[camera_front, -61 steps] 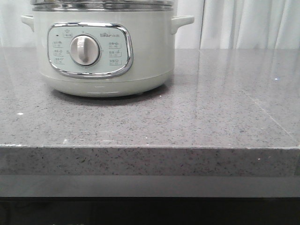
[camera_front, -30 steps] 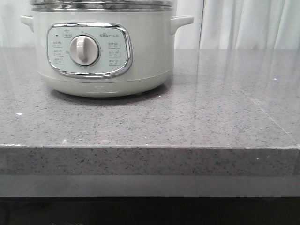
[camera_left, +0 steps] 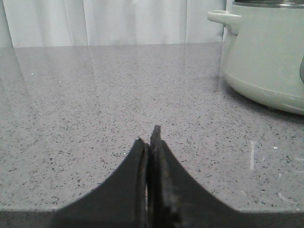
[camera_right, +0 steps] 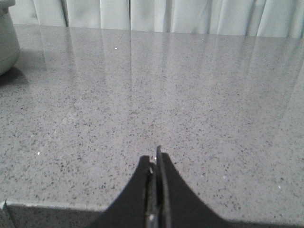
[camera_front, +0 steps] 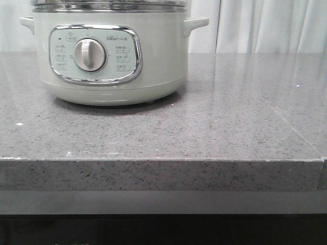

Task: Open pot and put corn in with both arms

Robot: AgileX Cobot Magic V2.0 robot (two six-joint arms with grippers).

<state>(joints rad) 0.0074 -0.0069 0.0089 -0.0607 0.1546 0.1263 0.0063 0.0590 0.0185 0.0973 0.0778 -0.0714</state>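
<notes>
The pale-green pot (camera_front: 110, 56) stands at the back left of the grey stone counter, its metal-rimmed lid (camera_front: 110, 5) on it, dial facing front. It also shows in the left wrist view (camera_left: 266, 57) and as a sliver in the right wrist view (camera_right: 7, 42). The corn is not in view. My left gripper (camera_left: 149, 137) is shut and empty, low over the counter's front edge, well short of the pot. My right gripper (camera_right: 154, 156) is shut and empty over the counter's front edge, to the right of the pot. Neither gripper shows in the front view.
The speckled grey counter (camera_front: 214, 127) has a thick front edge (camera_front: 163, 176). White curtains (camera_front: 265, 25) hang behind it.
The front view has shifted slightly: the pot sits a few pixels further left and up in the frame. Nothing on the counter has moved.
</notes>
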